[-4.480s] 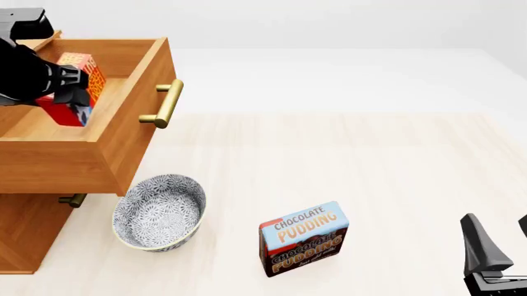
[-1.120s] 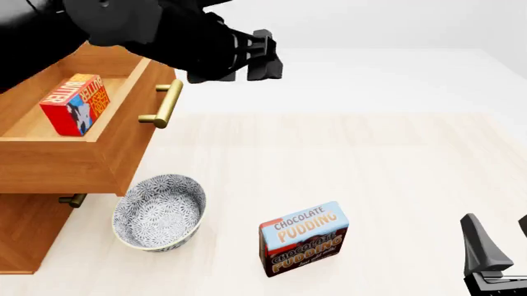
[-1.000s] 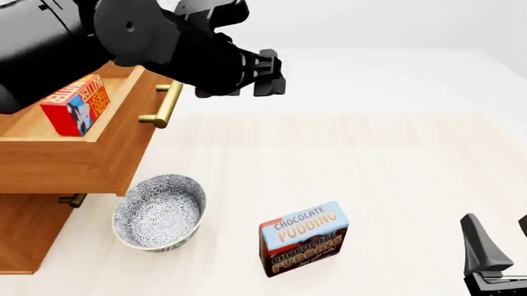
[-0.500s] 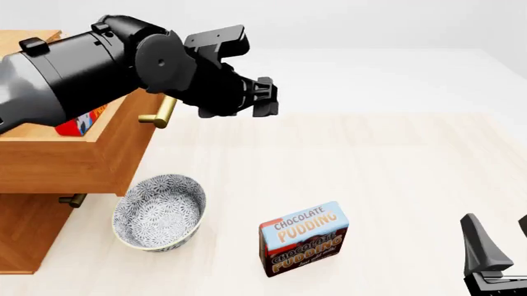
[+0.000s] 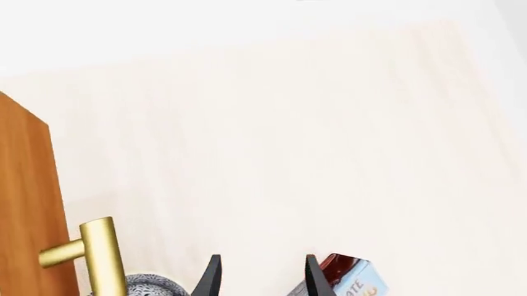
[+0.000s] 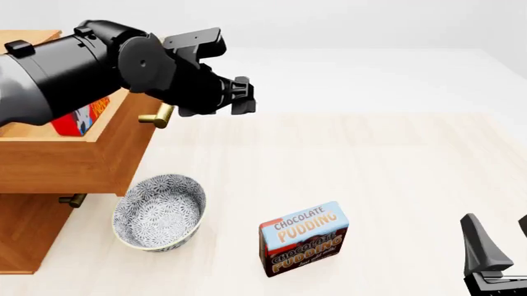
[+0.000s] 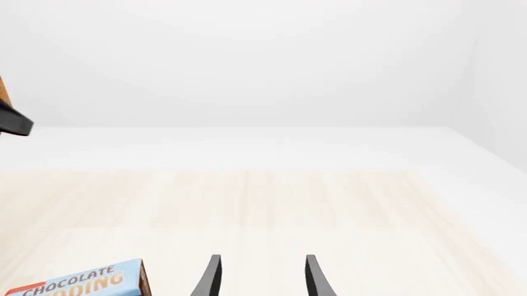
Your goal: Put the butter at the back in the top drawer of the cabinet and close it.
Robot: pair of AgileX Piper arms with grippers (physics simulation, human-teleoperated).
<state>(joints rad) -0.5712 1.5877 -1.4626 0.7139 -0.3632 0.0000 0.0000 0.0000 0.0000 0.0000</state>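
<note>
Butter [image 6: 81,117]: lies inside the open top drawer [image 6: 74,157], mostly hidden behind the left arm; delivery done, closing not.

Left gripper [image 6: 240,98]: out in front of the drawer, just beside the brass handle [image 6: 158,116], fingers [image 5: 211,279] parted and empty, likely lining up to push.

Right gripper [image 7: 259,277]: parked well apart, open, empty.

Bowl [image 6: 159,211], pudding box [image 6: 304,238]: on the table [image 6: 395,172], untouched.

Cabinet [image 6: 24,234]: below the drawer.
</note>
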